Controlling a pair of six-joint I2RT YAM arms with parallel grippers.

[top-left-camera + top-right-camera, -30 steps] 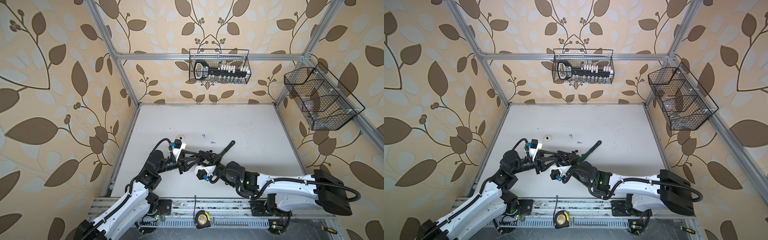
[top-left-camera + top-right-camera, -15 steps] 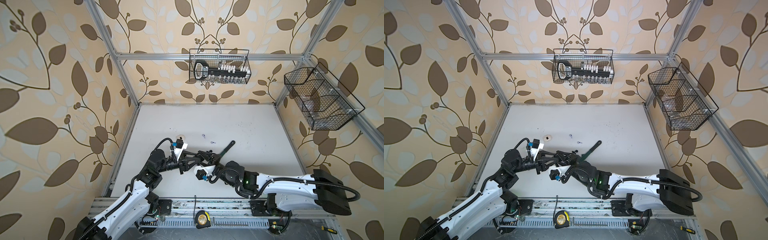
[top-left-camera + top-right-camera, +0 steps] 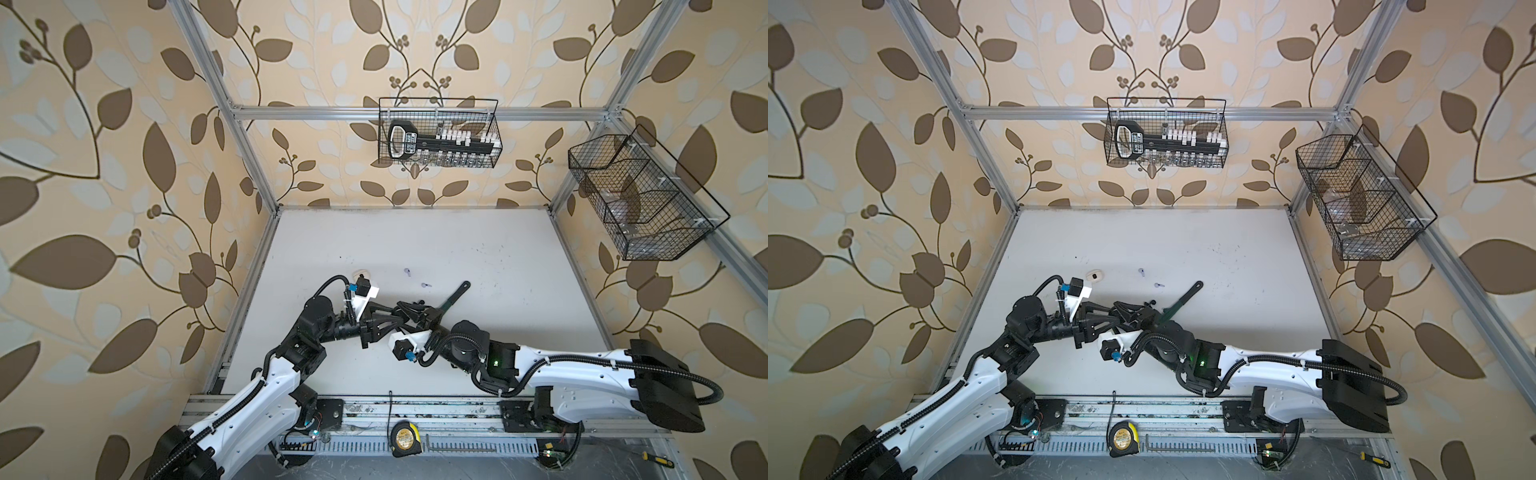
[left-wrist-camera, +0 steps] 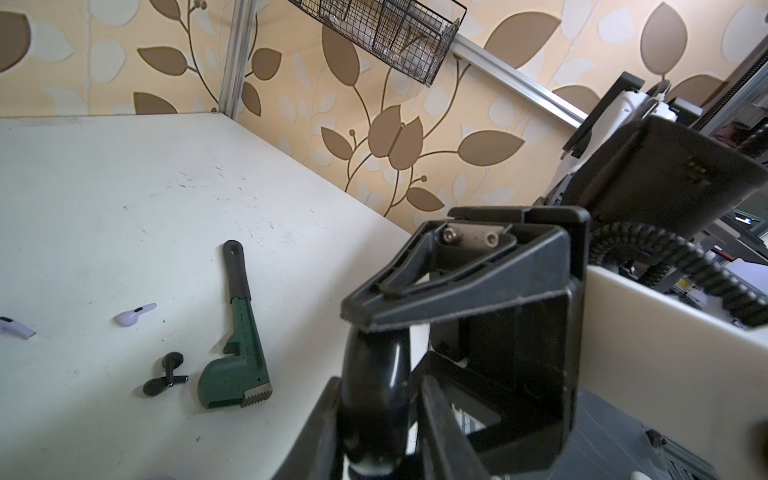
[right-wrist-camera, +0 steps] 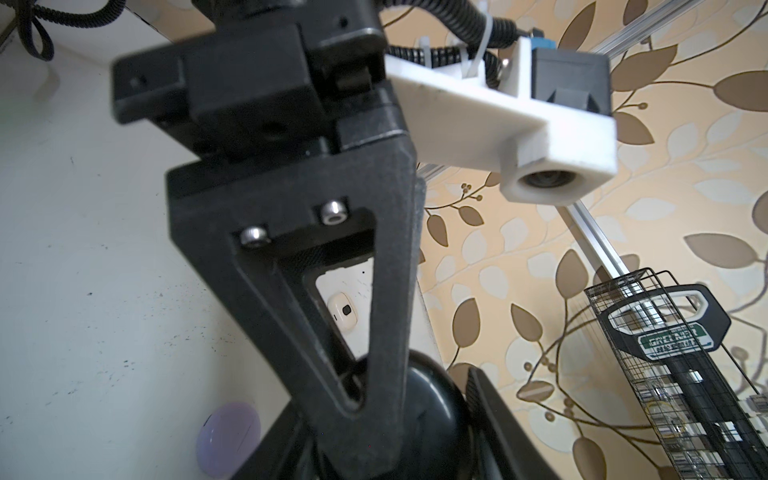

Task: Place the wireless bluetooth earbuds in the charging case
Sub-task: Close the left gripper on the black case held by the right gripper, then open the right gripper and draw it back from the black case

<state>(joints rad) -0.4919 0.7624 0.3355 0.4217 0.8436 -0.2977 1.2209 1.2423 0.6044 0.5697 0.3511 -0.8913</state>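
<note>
Black case [image 4: 374,374] pinched in right hand, largely hidden, left hand closing on it, lilac earbud [image 4: 14,327] cut off

A dark green wrench [image 4: 241,357] lay near the white table's [image 4: 124,199] middle, two black earbuds [image 4: 165,375] just beside its head and lilac earbuds [image 4: 135,314] farther off. A black case [image 4: 374,361] sat between the left gripper's [image 4: 378,386] fingers.
</note>
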